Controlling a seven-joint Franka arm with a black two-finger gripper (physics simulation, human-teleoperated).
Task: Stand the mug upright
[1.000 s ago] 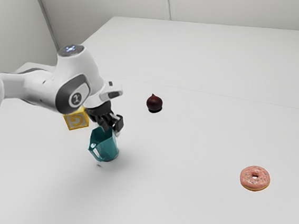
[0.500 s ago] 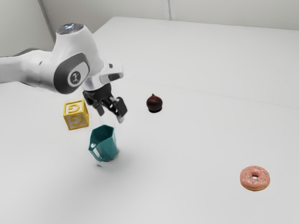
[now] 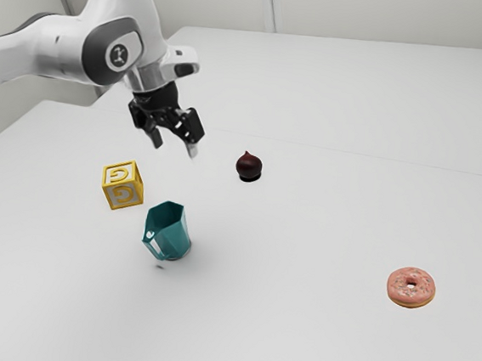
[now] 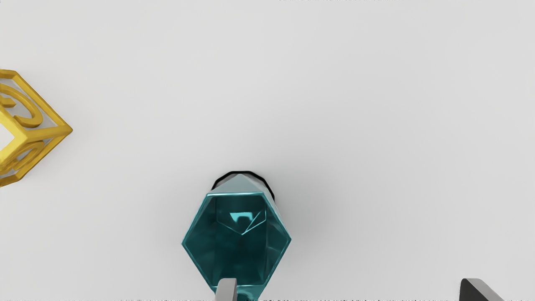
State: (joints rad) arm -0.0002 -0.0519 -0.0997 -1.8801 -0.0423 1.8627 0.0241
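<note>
Teal mug [image 3: 169, 235] stands mouth up at lower left of the exterior view, the gripper [image 3: 174, 147] above it with fingers [image 4: 226, 290] apart, holding nothing; one overlaps the rim [image 4: 236, 194] in the wrist view, so an off-centre descent could knock the mug over.

Lab-like room, exact kind unclear: white robot arm [image 3: 53, 47] over white table [image 3: 296, 322], pale walls [image 3: 393, 16].
</note>
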